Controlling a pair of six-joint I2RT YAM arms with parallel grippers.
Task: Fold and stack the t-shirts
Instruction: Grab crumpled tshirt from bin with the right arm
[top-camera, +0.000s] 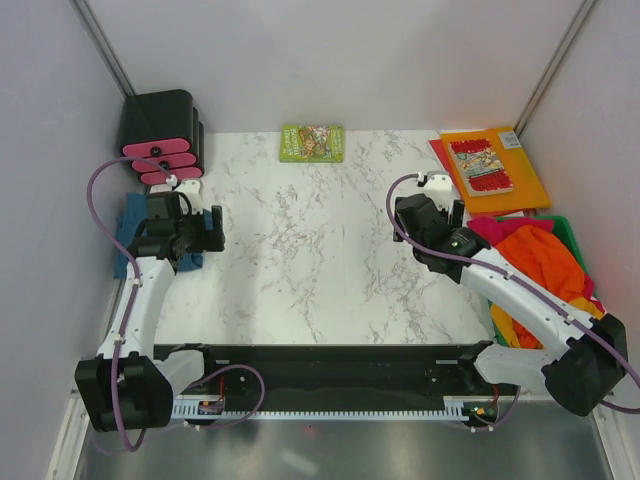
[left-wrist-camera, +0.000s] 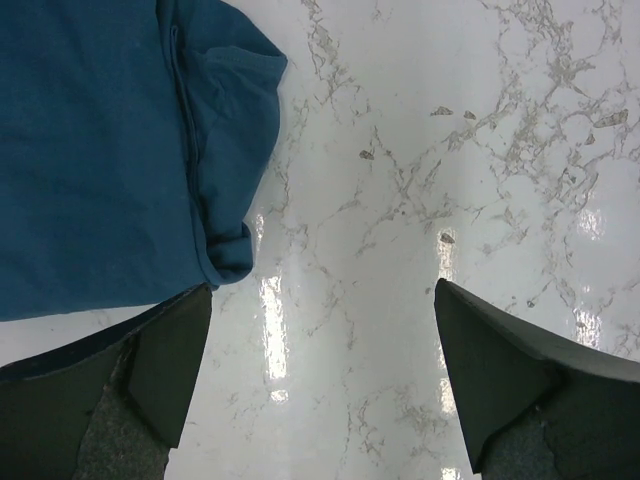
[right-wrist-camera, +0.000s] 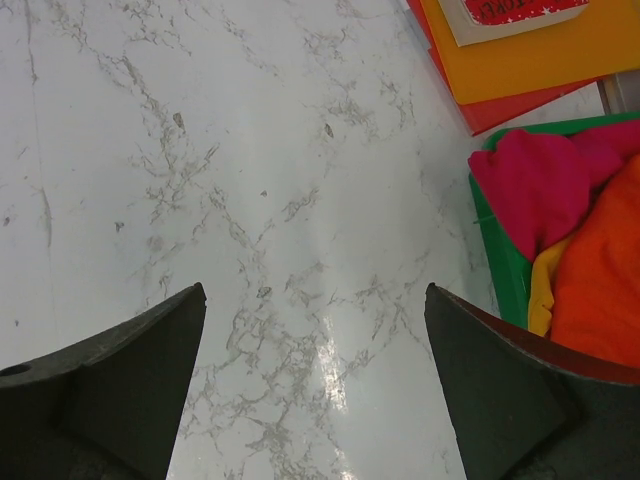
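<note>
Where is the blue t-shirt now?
In the top view, the blue t-shirt lies at the left edge of the table, beside the left claw.

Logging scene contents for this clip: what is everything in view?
table: 1, white marble, under everything
bin: 1, green, right side
teal shirt: 1, teal, table's left edge
orange shirt, magenta shirt, yellow shirt: 1 each, heaped in bin
folder: 1, orange, far right corner
comic: 1, red cover, on folder
book: 1, green, far edge, centre
rack: 1, black with pink pieces, far left corner
left gripper, right gripper: 2, black, open, empty
</note>
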